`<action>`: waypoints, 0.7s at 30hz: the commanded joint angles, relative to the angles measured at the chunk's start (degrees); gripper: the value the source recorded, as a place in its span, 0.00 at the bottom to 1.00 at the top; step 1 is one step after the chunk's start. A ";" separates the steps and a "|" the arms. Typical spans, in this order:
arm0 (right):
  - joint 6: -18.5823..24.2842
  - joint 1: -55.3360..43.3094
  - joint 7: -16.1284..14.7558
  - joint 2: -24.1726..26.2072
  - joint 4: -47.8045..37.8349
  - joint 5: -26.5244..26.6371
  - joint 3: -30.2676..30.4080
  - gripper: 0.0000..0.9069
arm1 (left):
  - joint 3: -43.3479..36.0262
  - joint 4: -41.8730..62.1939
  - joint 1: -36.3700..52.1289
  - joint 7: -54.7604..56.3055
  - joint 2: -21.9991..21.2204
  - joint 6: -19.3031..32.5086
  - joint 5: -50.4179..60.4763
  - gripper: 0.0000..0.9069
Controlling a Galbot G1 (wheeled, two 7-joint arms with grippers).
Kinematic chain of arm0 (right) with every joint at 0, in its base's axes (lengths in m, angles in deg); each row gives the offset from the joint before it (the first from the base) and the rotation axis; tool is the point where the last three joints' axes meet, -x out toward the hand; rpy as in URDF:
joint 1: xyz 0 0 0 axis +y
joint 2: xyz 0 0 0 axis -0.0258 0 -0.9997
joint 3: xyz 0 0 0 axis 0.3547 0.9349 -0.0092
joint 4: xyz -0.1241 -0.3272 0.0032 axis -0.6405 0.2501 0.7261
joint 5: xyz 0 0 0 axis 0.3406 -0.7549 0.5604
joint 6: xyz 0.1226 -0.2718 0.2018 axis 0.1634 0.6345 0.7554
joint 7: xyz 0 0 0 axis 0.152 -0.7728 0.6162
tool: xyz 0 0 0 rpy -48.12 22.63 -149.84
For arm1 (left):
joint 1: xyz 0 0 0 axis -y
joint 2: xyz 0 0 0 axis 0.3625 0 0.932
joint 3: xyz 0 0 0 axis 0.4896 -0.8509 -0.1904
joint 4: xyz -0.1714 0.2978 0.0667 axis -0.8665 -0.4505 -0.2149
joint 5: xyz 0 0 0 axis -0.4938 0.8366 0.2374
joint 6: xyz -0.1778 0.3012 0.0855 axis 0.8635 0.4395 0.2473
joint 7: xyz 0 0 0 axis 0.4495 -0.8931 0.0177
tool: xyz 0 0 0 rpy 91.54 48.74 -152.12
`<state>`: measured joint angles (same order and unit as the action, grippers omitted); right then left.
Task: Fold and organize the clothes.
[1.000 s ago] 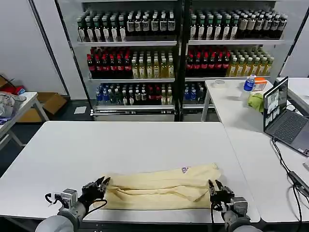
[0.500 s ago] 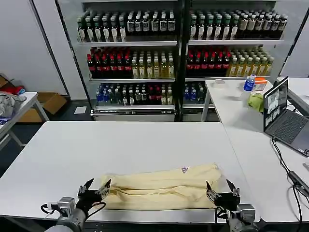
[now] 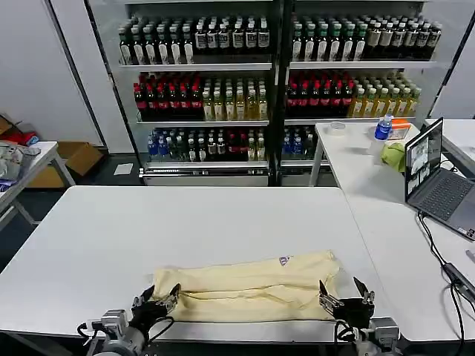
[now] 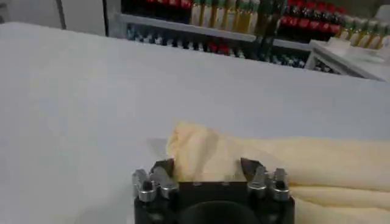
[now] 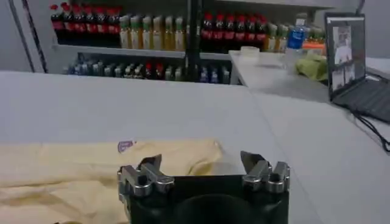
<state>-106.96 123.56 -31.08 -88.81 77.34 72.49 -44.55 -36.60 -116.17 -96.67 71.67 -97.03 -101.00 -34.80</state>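
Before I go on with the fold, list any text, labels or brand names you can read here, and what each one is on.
No text is readable in these views.
Small label near the neck of the pale cream-yellow T-shirt: a purple mark, too small to read.
Bottle labels on the drinks shelves: too small to read.
Open grey laptop's screen: picture tiles, no legible words.
Blue-labelled bottle on the side table: label unreadable.
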 commanded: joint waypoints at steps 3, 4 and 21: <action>0.06 0.45 0.11 0.00 0.46 -0.02 -0.18 1.00 | -0.18 0.86 -0.06 0.35 -1.59 -0.28 -1.08 0.01; 0.07 0.41 0.17 -0.01 0.45 0.00 -0.19 1.00 | -0.12 0.98 -0.04 0.36 -1.60 -0.32 -1.31 0.02; 0.19 -0.13 0.47 0.69 0.71 1.28 -1.08 1.00 | 10.49 -0.25 -0.98 -0.72 2.84 -0.81 -6.54 0.02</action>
<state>-106.78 123.25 -30.62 -88.07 78.01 73.83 -45.61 -32.17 -116.33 -97.59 70.98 -96.41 -101.72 -39.08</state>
